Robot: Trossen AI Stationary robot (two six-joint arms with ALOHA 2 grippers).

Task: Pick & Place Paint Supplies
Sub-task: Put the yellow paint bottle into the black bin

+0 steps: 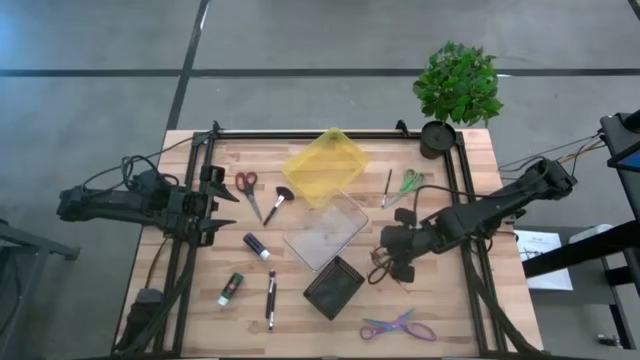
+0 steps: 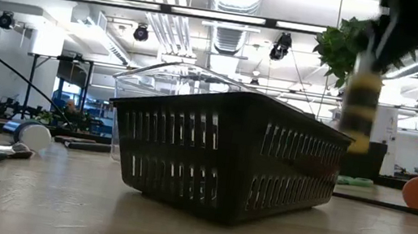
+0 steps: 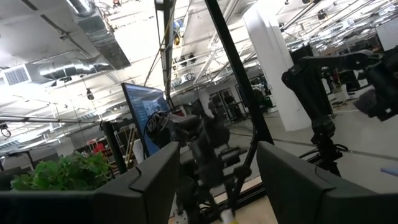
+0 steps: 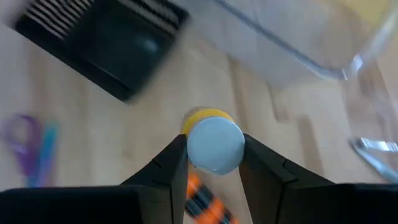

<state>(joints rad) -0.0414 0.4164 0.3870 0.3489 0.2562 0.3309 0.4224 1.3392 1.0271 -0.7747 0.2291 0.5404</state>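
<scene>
Above the counter [image 1: 480, 300], right of the black basket [image 1: 333, 287], the right gripper [image 4: 214, 163] is clenched on a paint bottle [image 4: 214, 144], its white cap between the fingers. Left gripper [image 1: 222, 203] hangs released at the counter's left edge. Blue bottle [image 1: 256, 246] and green bottle [image 1: 231, 290] lie on the counter.

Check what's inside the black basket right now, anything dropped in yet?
From the high view the black basket shows only its dark floor, no bottle or brush in it. The right tool holds a white-capped paint bottle above bare table beside it. In the low view its slatted wall hides the inside.
</scene>
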